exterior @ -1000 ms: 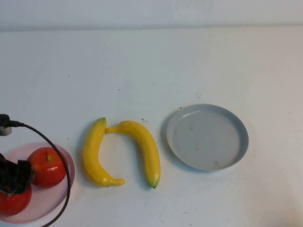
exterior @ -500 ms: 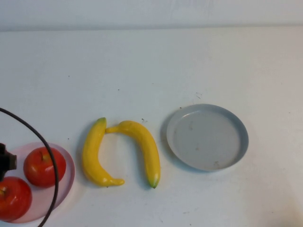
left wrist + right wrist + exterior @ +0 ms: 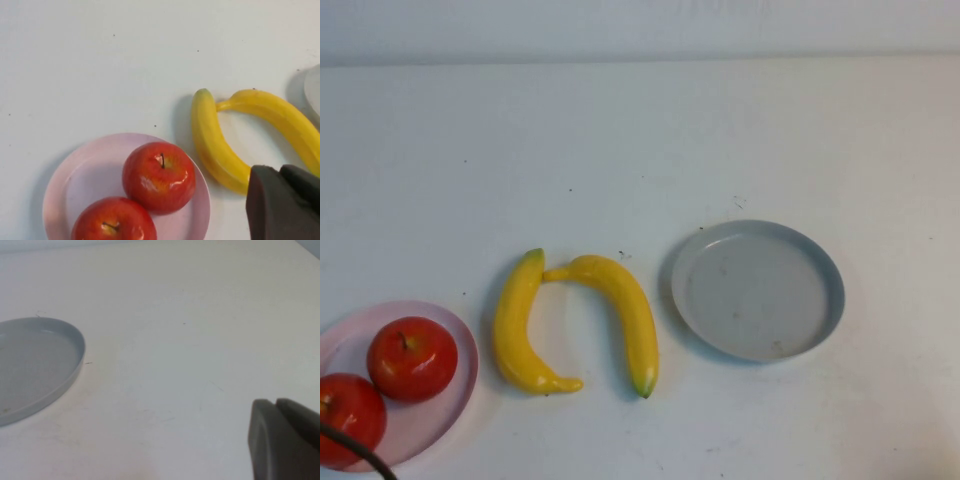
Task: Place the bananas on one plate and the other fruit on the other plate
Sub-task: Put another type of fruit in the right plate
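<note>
Two yellow bananas (image 3: pixel 515 325) (image 3: pixel 625 315) lie side by side on the table between the plates, their far tips touching. The grey-blue plate (image 3: pixel 757 290) to their right holds nothing. Two red apples (image 3: pixel 412 358) (image 3: pixel 345 415) sit on the pale pink plate (image 3: pixel 460 345) at the near left. Neither gripper shows in the high view. In the left wrist view my left gripper (image 3: pixel 280 172) is shut and empty, raised above the near banana (image 3: pixel 215 145) beside the pink plate (image 3: pixel 80 180). In the right wrist view my right gripper (image 3: pixel 276 402) is shut and empty over bare table, to one side of the grey-blue plate (image 3: pixel 35 365).
A black cable (image 3: pixel 355 455) of the left arm crosses the near-left corner over the pink plate's edge. The white table runs back to a pale wall at the far edge.
My left arm has drawn back out of the high view at the near left, leaving both apples uncovered on the pink plate. Bananas and grey-blue plate have not moved.
</note>
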Tool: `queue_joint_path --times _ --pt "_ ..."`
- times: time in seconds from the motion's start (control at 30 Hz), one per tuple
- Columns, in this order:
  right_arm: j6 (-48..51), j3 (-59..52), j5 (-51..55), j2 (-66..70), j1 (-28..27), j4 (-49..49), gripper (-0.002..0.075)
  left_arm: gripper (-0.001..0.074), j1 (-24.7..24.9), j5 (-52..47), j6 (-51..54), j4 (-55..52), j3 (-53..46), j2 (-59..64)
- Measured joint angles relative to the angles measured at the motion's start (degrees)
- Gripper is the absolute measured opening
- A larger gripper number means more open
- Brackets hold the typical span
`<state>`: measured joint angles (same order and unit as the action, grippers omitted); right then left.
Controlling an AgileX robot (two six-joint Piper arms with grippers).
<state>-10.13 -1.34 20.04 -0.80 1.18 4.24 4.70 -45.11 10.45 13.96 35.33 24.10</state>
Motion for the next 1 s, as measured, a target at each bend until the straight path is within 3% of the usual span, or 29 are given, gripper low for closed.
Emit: queue_joint_path --times 0.27,0.63,0.8,1.0 --pt "0.0 0.0 0.0 0.0 0.0 0.0 -0.0015 0.0004 0.0 1.8 1.2 -1.9 -5.2 -5.2" --pt "0.0 0.0 0.0 0.0 0.0 0.0 -0.0015 0.0004 0.0 32.1 4.5 -0.7 -21.2 -13.7" --pt "0.0 0.0 0.0 0.0 0.0 0.0 -0.0015 0.0004 0.0 37.3 4.6 -1.8 -29.8 -22.8" --pt "0.0 0.0 0.0 0.0 0.0 0.0 -0.0015 0.0004 0.0 40.0 3.0 -4.1 -36.0 -24.6"
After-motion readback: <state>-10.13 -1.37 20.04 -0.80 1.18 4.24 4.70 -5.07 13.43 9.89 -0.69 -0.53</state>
